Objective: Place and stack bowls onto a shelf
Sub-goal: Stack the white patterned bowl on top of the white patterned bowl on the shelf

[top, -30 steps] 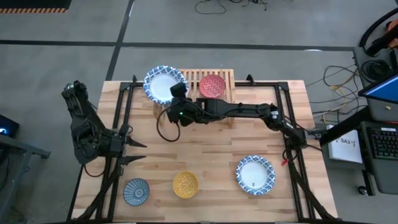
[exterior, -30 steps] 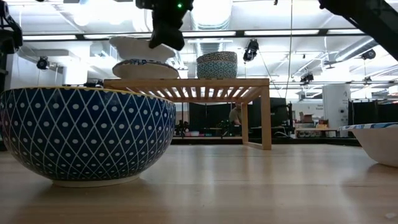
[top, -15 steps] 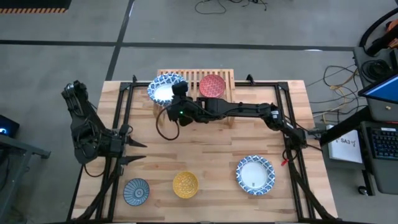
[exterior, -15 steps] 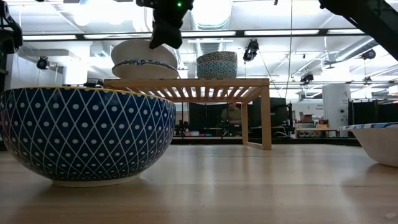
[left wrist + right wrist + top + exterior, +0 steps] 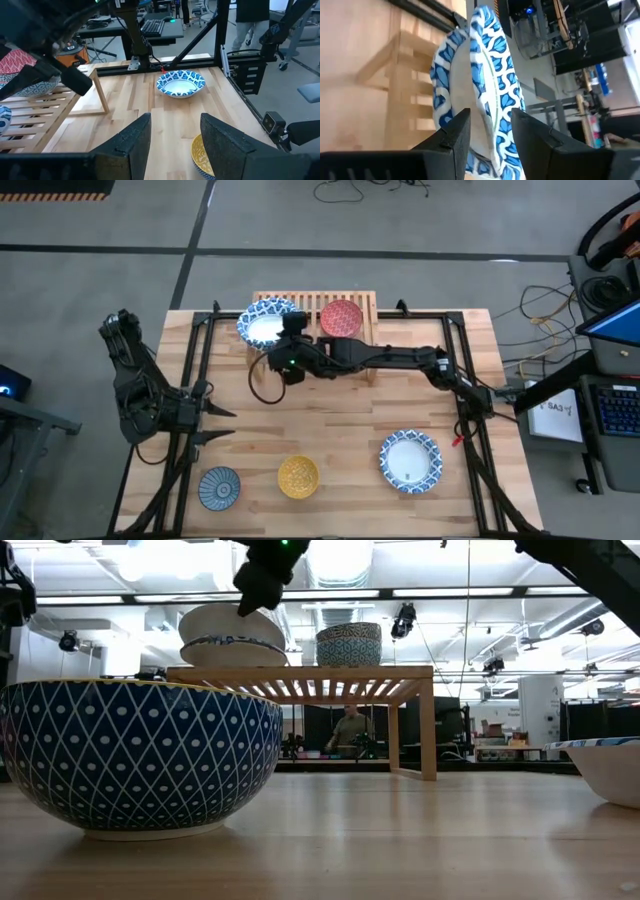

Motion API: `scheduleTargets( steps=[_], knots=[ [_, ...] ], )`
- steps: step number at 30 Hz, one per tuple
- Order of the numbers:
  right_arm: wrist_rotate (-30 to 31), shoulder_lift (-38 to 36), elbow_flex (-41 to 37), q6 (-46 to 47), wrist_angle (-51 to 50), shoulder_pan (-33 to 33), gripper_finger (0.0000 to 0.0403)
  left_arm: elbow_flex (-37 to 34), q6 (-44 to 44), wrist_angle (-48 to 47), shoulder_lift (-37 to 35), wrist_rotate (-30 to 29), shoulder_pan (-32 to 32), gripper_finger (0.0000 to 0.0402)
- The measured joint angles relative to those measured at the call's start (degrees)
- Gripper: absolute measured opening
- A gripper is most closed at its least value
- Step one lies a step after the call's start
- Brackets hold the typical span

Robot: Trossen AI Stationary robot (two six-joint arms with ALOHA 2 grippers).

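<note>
The light-wood shelf (image 5: 360, 302) stands at the table's far edge. On its left end two white, blue-rimmed bowls (image 5: 232, 638) sit nested, the upper one (image 5: 266, 321) tilted in the lower. A red bowl (image 5: 342, 317) tops the small stack (image 5: 349, 644) beside them. My right gripper (image 5: 290, 322) is open at the upper bowl's near rim (image 5: 492, 75), with one finger on either side of the rim. My left gripper (image 5: 175, 145) waits open at the table's left, holding nothing. Grey-blue (image 5: 219, 487), yellow (image 5: 298, 476) and white (image 5: 410, 461) bowls rest on the table. My right gripper stands open astride the upper white bowl's near rim (image 5: 495, 107), slanting down from the near side, one finger inside the bowl and one outside. I cannot tell whether either finger touches the rim. The bowl rests tilted in the lower bowl.
The black frame rails (image 5: 195, 380) run along the table's left and right sides. The shelf's right end (image 5: 368, 340) shows bare slats. Bare wood lies between the shelf and the three bowls near the front edge. A person moves in the room behind (image 5: 350, 730).
The white bowl, which hung tilted above the shelf in my right gripper, has come down and now sits tilted in the white bowl on the shelf. My right gripper has since risen slightly at the bowl's near rim.
</note>
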Motion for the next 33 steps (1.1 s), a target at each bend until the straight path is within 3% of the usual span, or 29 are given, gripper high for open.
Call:
scheduleTargets(
  steps=[4,11,24,33],
  knots=[
    [-0.1,-0.3,0.0,4.0,1.6,0.4,0.0130,0.0,0.0,-0.5,0.0,0.0,0.0,0.0155],
    [-6.1,-0.4,0.0,10.2,4.4,0.1,0.0110,0.0,0.0,-0.5,0.0,0.0,0.0,0.0155],
    [-6.2,0.5,-4.8,12.1,15.1,-0.1,0.0016,-0.1,0.0,-0.5,0.4,0.0,0.0,0.0155],
    [-6.0,0.6,-7.6,12.6,18.0,-0.1,0.0009,-0.1,0.0,-0.5,0.4,0.0,0.0,0.0155]
  ],
)
